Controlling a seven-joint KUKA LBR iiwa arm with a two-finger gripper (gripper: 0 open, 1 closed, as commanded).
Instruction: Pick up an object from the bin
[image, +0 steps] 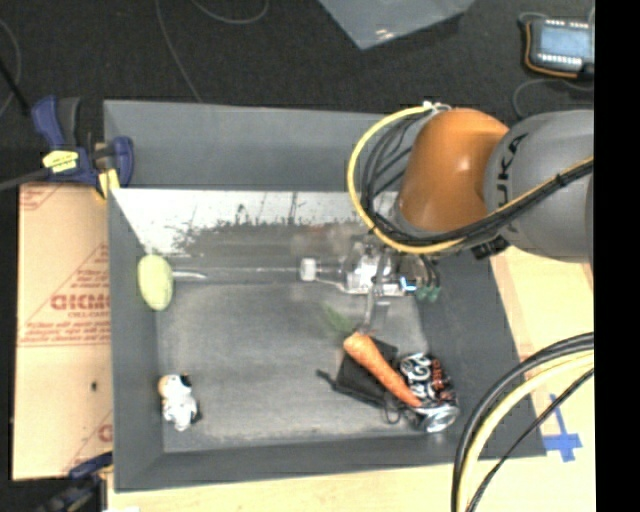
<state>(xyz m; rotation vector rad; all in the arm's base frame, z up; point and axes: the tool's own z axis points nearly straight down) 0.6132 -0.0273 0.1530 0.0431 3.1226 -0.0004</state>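
Gripper (373, 300), grip state not discernible, hangs just beyond the orange carrot (378, 368) lying near-right in the bin (250, 340) across a black item (350, 378); probably light, rigid, smooth, best gripped mid-body.

Orange carrot (378, 364), pale green oval (154, 281), grey bin (250, 350)
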